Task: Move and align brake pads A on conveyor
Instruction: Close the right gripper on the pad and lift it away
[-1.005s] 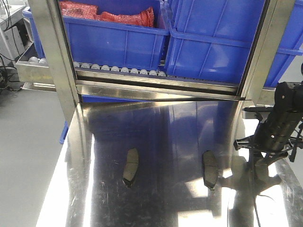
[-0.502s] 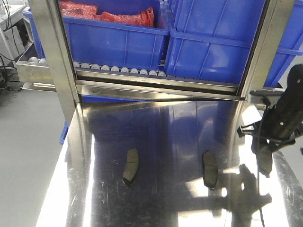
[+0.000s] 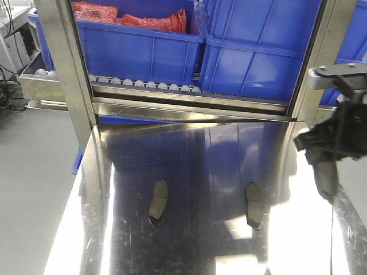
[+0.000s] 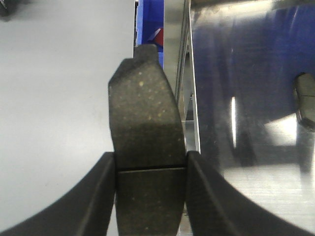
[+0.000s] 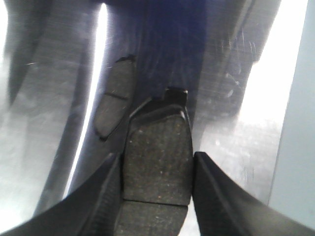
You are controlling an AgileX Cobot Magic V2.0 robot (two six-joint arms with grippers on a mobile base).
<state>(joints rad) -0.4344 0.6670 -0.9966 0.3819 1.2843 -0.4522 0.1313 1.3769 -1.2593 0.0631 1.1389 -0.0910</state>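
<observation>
— Since each arm has a pad in hand, how far along would you say this is?

— Early, I judge. The left gripper [image 4: 151, 158] is clamped on the left-held pad [image 4: 142, 108], and the right gripper [image 5: 157, 158] on the right-held pad [image 5: 157, 140]. Each pad sticks out ahead of its jaws. The conveyor shows in no view, so no pad is seen laid or aligned on it.

— And the other two?

— Both lie flat on the steel table [image 3: 189, 154]. The first loose pad [image 5: 114, 101] is ahead and left of the right jaws, near but apart. The second loose pad [image 4: 306, 101] is well off to the right of the left jaws.

— Edges?

— The table's edge runs just right of the left jaws, with the floor [image 4: 54, 98] beneath them and to their left. The right jaws hang over steel, whose edge is off to their right. Bare steel lies ahead of them, and the blue bins [image 3: 143, 48] close the far end.
</observation>
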